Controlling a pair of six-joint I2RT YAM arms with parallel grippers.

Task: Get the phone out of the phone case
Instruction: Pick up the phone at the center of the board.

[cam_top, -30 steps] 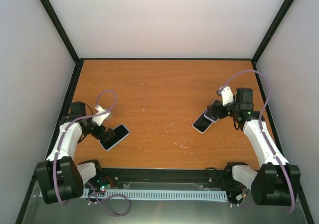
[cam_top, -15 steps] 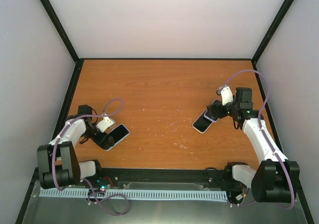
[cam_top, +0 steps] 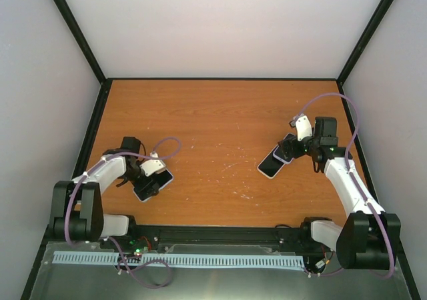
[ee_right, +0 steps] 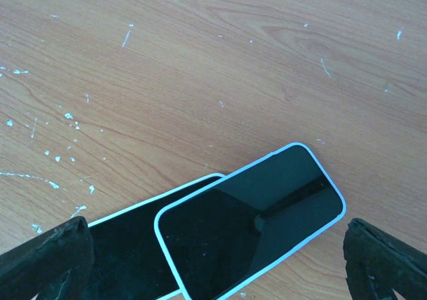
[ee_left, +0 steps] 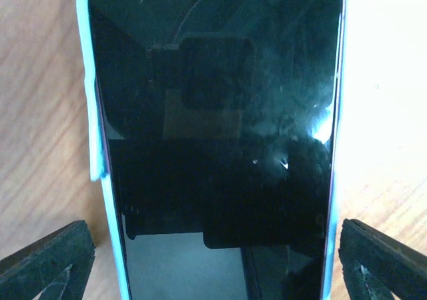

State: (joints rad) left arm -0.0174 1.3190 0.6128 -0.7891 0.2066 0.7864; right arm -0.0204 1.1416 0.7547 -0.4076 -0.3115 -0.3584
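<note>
A black-screened phone (ee_left: 213, 113) in a light blue phone case (ee_left: 85, 80) lies flat on the wooden table and fills the left wrist view. The case's left rim shows a small step partway down. My left gripper (ee_left: 213, 253) is open, with one finger (ee_left: 50, 260) on each side of the phone's near end and neither touching it. In the top view this gripper (cam_top: 149, 172) hovers over the phone (cam_top: 157, 184) at the table's left. My right gripper (ee_right: 213, 253) is open above two overlapping cased phones (ee_right: 253, 213), seen at the right in the top view (cam_top: 272, 165).
The wooden table (cam_top: 220, 120) has small white flecks across it. Black frame posts and light walls enclose it on three sides. A black rail (cam_top: 220, 235) runs along the near edge between the arm bases.
The left gripper has moved down toward the phone and turned. The right arm and its two phones have not moved.
</note>
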